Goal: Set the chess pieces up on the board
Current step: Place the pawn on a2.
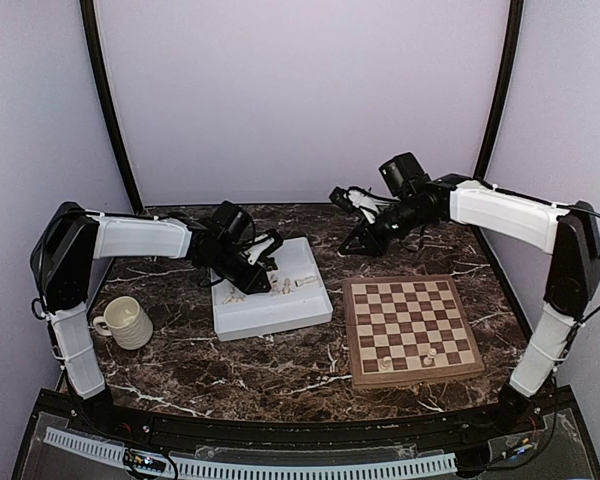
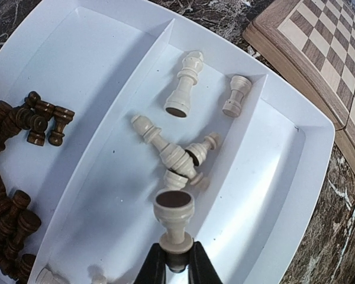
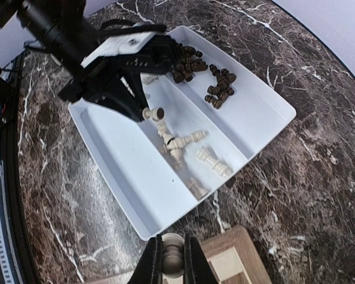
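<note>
My left gripper (image 2: 176, 251) is shut on the head of a cream chess piece (image 2: 174, 214) and holds it a little above the white divided tray (image 2: 266, 177). More cream chess pieces (image 2: 171, 155) lie loose in the tray's middle compartment, and dark brown ones (image 2: 29, 118) fill the left compartment. My right gripper (image 3: 172, 242) is shut on another cream piece (image 3: 172, 261), hanging over the table between the tray (image 3: 124, 177) and the board's corner (image 3: 236, 260). The chessboard (image 1: 458, 300) carries two cream pieces (image 1: 385, 364) near its front edge.
A cream ribbed mug (image 1: 125, 322) stands at the front left of the dark marble table (image 1: 280, 365). The tray (image 1: 270, 315) lies left of the board, under my left gripper (image 1: 260, 283). My right gripper (image 1: 358, 243) hovers behind the board's far left corner.
</note>
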